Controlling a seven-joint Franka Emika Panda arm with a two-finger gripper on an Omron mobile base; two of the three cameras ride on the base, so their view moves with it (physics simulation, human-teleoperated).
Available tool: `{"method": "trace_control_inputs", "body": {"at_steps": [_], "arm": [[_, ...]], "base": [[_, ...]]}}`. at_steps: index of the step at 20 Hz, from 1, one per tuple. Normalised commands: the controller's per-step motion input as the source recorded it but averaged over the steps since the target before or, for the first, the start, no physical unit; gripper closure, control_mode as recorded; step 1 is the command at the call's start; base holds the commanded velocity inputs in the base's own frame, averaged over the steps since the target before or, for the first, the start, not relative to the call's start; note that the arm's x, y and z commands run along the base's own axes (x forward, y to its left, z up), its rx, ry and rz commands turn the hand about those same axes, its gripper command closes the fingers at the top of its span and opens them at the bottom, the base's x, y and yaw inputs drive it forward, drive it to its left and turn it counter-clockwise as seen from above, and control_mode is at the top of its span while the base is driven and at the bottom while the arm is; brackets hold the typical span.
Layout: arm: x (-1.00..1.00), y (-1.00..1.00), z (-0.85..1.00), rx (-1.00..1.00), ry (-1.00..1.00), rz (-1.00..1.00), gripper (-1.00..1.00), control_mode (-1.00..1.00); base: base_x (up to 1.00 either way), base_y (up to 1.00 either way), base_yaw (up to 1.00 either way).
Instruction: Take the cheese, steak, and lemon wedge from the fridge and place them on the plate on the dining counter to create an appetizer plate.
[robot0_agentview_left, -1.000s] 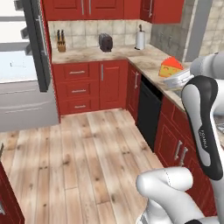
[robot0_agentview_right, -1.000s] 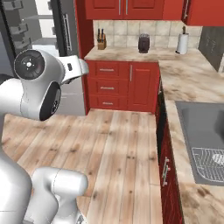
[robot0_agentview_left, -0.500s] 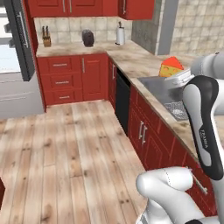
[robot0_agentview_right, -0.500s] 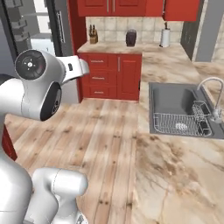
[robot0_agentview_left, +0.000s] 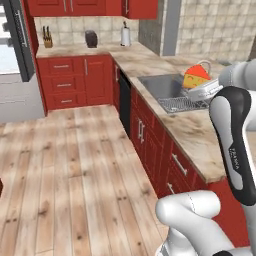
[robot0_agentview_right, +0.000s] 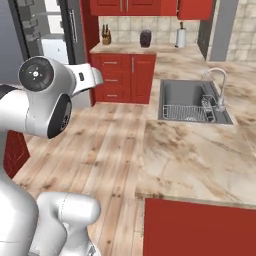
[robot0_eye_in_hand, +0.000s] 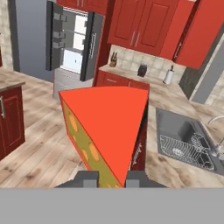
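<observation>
- Cheese (robot0_eye_in_hand: 103, 131) is held in the gripper (robot0_eye_in_hand: 106, 178), whose jaws are closed narrowly on the wedge's lower tip; in the left base view the wedge (robot0_agentview_left: 196, 76) is seen raised above the sink (robot0_agentview_left: 172, 90).
- Over the last second the whole scene has slid sideways in both base views: the fridge (robot0_agentview_left: 15, 45) has passed to the far left edge and the dining counter (robot0_agentview_right: 200, 155) with its sink (robot0_agentview_right: 192, 99) has come into the foreground. This is judged to be the base driving and turning, not the things moving.
- The grip on the wedge is unchanged through that second.
- The fridge (robot0_eye_in_hand: 72, 43) is seen standing open, well behind the wedge.
- The step in hand is judged to be the carry of the first food toward the counter; the fridge trip for this item is done.
- No plate is made out on the visible stretch of counter, so further driving is probably needed.
- Steak and lemon wedge are judged to be still to fetch.
</observation>
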Motion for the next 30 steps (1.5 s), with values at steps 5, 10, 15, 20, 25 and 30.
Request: {"method": "trace_control_inputs", "body": {"at_steps": [5,10,15,20,25,30], "arm": [[0.0,0.0,0.0,0.0,0.0,0.0,1.0,1.0],[0.0,0.0,0.0,0.0,0.0,0.0,1.0,1.0],[0.0,0.0,0.0,0.0,0.0,0.0,1.0,1.0],[0.0,0.0,0.0,0.0,0.0,0.0,1.0,1.0],[0.0,0.0,0.0,0.0,0.0,0.0,1.0,1.0],[0.0,0.0,0.0,0.0,0.0,0.0,1.0,1.0]], "base": [[-1.0,-0.24,0.01],[-1.0,-0.84,-0.01],[-0.69,-1.0,0.0],[-0.18,-1.0,0.0],[0.02,-1.0,0.0],[0.17,-1.0,0.01]]}}
